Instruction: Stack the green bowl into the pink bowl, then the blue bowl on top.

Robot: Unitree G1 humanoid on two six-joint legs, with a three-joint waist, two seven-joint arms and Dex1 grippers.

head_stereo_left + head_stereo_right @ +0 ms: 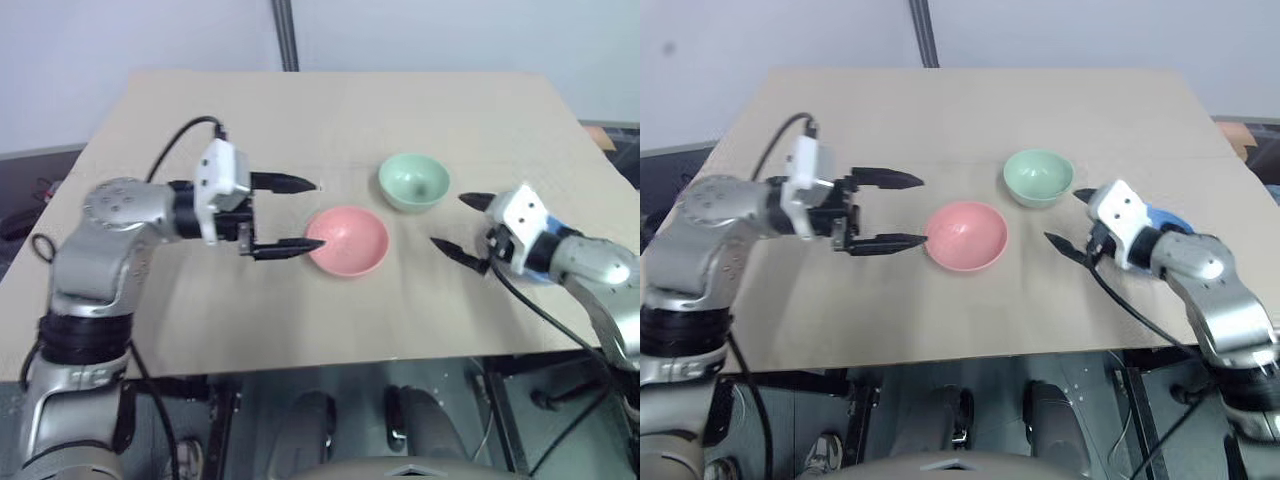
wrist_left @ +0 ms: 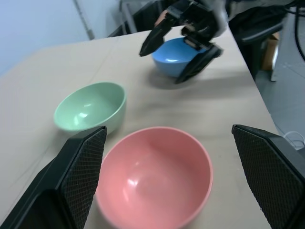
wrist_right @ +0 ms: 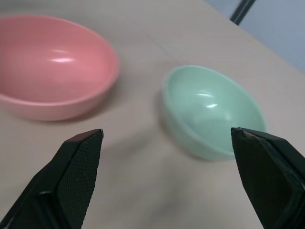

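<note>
Three upright bowls, pink bowl (image 1: pixel 347 240), green bowl (image 1: pixel 414 181), blue bowl (image 2: pixel 174 57) seemingly behind right hand (image 1: pixel 462 229), both hands spread wide, left hand (image 1: pixel 300 215) empty

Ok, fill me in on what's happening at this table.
A humanoid robot is set to stack three smooth round bowls; none is stacked yet. The salmon-pink bowl and the pale mint-green bowl sit apart on the tan table. The sky-blue bowl rests behind the right tool. Both tools are open and empty, the left tool beside the pink bowl, the right one facing the green bowl.
</note>
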